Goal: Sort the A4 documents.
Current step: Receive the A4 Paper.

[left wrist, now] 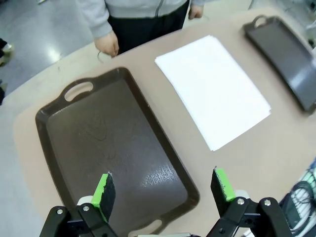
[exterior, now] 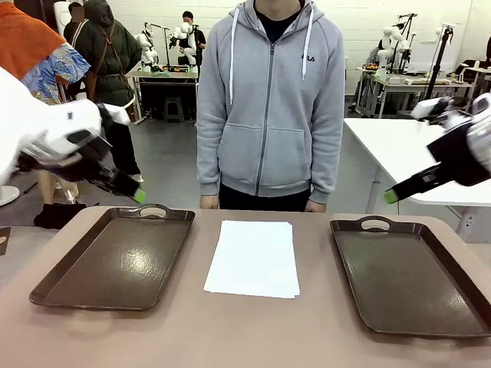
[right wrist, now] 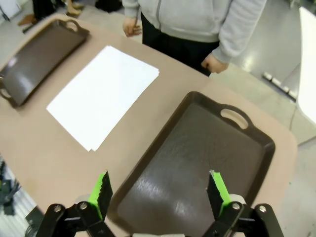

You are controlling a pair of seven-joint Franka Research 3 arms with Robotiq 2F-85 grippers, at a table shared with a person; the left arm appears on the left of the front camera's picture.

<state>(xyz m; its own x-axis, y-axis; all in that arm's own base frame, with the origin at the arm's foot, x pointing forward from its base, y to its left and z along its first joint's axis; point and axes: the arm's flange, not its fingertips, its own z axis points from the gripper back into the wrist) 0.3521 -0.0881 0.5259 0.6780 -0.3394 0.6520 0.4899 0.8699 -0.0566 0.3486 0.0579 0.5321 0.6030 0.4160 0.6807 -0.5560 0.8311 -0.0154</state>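
Table (exterior: 253,333) | A4 documents (exterior: 253,257) lie between left claw (left wrist: 164,190) and right claw (right wrist: 159,190), touching neither | both wide

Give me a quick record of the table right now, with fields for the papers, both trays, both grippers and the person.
papers: A4 documents, one white stack lying flat on the table between the trays
left tray: dark brown, no sheet in it
right tray: dark brown, no sheet in it
left gripper: fingers open, holding nothing, raised off the table, pointed toward the left tray
right gripper: fingers open, holding nothing, raised, pointed toward the right tray
person: standing at the far edge, hands off the papers
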